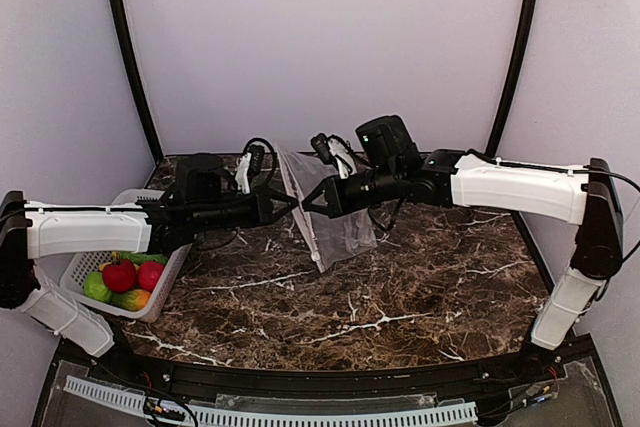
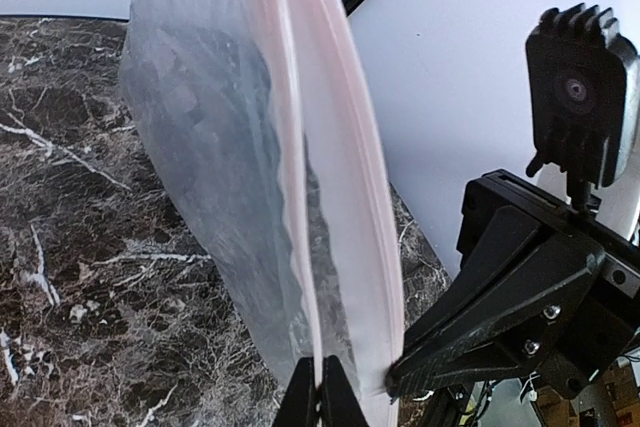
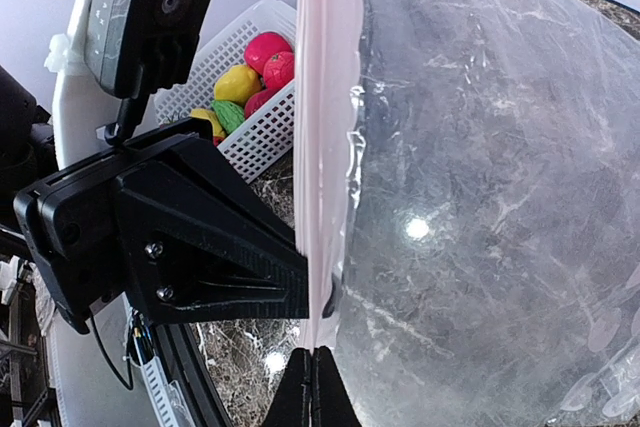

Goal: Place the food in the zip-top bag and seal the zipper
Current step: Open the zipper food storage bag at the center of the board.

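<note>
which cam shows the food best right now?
Top external: the food lies partly hidden under the left arm in the white basket. Right wrist catches part of it past the left pincer, cut off by the bag. Left wrist shows none.

Food (image 1: 125, 277) partly under left arm (image 1: 90, 229)

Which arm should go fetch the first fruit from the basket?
Left. The basket of food sits beside the left arm, near its base and far from the right tool, which can probably hold the bag alone.
</note>
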Tool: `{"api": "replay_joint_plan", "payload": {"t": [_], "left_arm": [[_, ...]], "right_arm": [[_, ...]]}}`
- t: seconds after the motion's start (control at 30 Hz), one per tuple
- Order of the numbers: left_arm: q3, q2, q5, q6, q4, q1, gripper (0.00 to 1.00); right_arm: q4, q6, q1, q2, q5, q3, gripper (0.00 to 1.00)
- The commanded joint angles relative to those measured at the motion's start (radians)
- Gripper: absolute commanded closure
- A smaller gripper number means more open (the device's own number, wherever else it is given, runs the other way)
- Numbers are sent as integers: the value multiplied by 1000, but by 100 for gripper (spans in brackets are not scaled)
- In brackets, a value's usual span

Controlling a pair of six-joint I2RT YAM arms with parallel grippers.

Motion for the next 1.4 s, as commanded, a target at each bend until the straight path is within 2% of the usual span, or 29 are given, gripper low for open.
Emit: {"api": "replay_joint_plan", "payload": {"t": [0.0, 0.27, 0.53, 0.77, 0.97, 1.03, 1.1, 1.17, 1.2, 1.37], "left_arm": [[22, -4, -59, 11, -68, -9, 99], [23, -16, -134, 6, -130, -9, 99], [8, -59, -314, -9, -292, -8, 99], [3, -78, -397, -4, -402, -10, 99], [-6, -79, -416, -17, -404, -9, 99], [-14, -82, -394, -12, -358, -10, 99], [-24, -87, -321, -3, -274, -10, 90], [-29, -86, -265, 5, -198, -9, 73], [-27, -85, -238, 6, -157, -9, 68], [-6, -44, -126, 9, -78, -10, 42]], "right_arm": [[25, 6, 13, -5, 24, -15, 100], [-5, 16, 13, -16, 105, -18, 100], [-53, 29, 13, -41, 229, -16, 100], [-60, 7, 16, -83, 247, -12, 100], [-32, -51, 46, -122, 255, -18, 100], [-32, -66, 60, -118, 265, -14, 100], [-32, -68, 71, -106, 268, -14, 100], [-32, -64, 77, -91, 266, -13, 100], [-31, -62, 82, -85, 264, -13, 100], [-19, -55, 100, -65, 260, -7, 100]]}}
